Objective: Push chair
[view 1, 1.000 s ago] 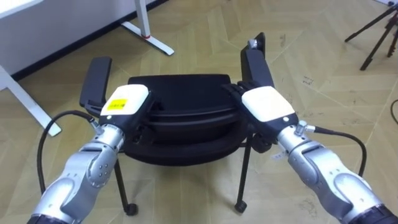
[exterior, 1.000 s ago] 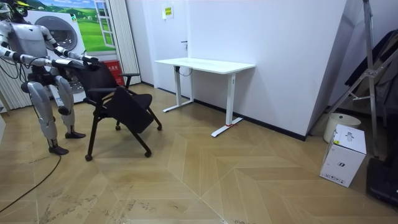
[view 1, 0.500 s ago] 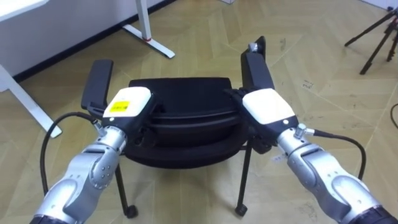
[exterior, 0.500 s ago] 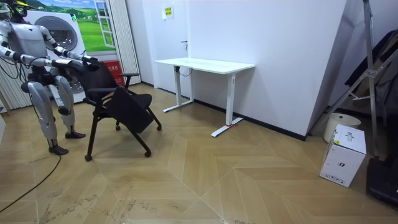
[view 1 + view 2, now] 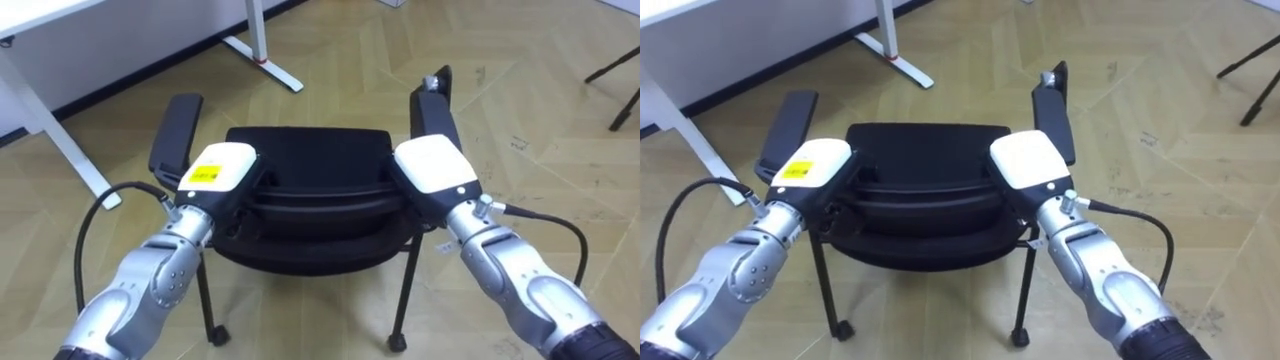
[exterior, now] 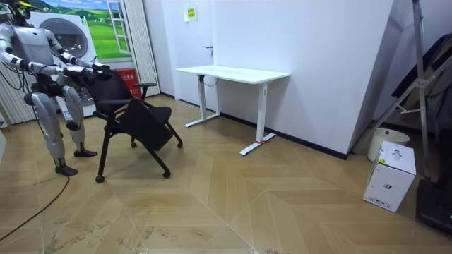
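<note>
A black office chair (image 5: 305, 155) on castors stands right in front of me, its backrest (image 5: 320, 205) nearest and its seat facing away. My left hand (image 5: 222, 168) lies on the backrest's top left corner, dark fingers curled down over the edge. On the top right corner sits my right hand (image 5: 435, 165), its fingers hidden under its white cover. The armrests (image 5: 175, 140) stick out on both sides. In the room view I stand at the left, behind the chair (image 6: 138, 120), arms stretched forward to it.
A white desk (image 6: 233, 73) stands ahead by the wall, with its leg (image 5: 60, 135) and foot (image 5: 265, 58) beyond the chair. A tripod leg (image 5: 625, 90) shows at far right. A white box (image 6: 392, 175) and a ladder stand at the room view's right. Wood floor lies open ahead.
The eye view has shifted, so the chair and desk sit a little lower and further right. Both hands stay on the backrest. In the room view the chair has barely moved.
</note>
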